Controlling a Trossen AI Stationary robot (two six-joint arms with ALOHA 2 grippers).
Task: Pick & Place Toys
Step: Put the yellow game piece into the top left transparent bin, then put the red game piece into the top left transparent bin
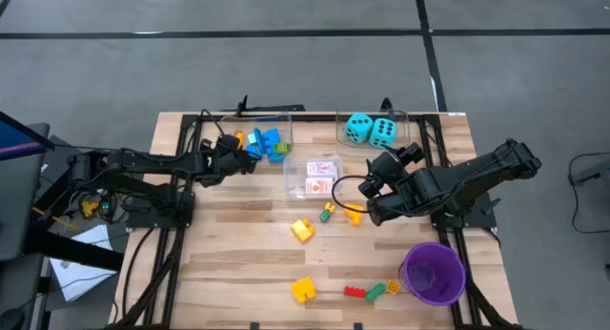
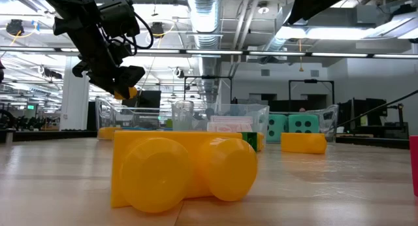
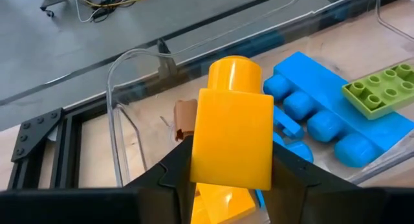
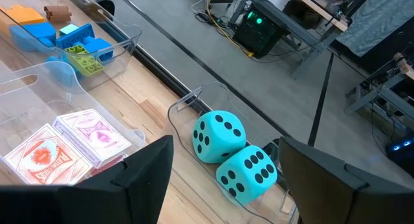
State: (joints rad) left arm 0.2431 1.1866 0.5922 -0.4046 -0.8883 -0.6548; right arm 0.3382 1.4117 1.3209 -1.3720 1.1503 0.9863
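My left gripper (image 1: 232, 151) is shut on a yellow brick (image 3: 233, 133), held above the near-left end of a clear bin (image 1: 250, 123) that holds blue bricks (image 3: 323, 114) and a green brick (image 3: 381, 88). In the low view this gripper (image 2: 121, 82) hangs well above the table. My right gripper (image 1: 370, 189) is open and empty, above the table just right of the clear bin with one red-and-white and one purple-and-white card pack (image 4: 65, 146). Two turquoise dice (image 4: 233, 156) lie in a third bin. Loose bricks lie on the table: yellow (image 1: 303, 230), yellow (image 1: 304, 290), red and green (image 1: 367, 292). My left gripper pinches the yellow brick by two opposite flat sides (image 3: 206, 153) between its two fingers (image 3: 174, 175). The fingers come from the table's left, slanting down. The brick's round stud (image 3: 236, 72) points away from the gripper, and the brick is lifted clear above the bin.
A purple cup (image 1: 434, 273) stands near the table's near right corner. Small green-yellow (image 1: 327, 213) and yellow (image 1: 355, 214) bricks lie just below my right gripper. A large yellow brick (image 2: 183, 170) lies close to the low camera. Black frame rails run along both table sides.
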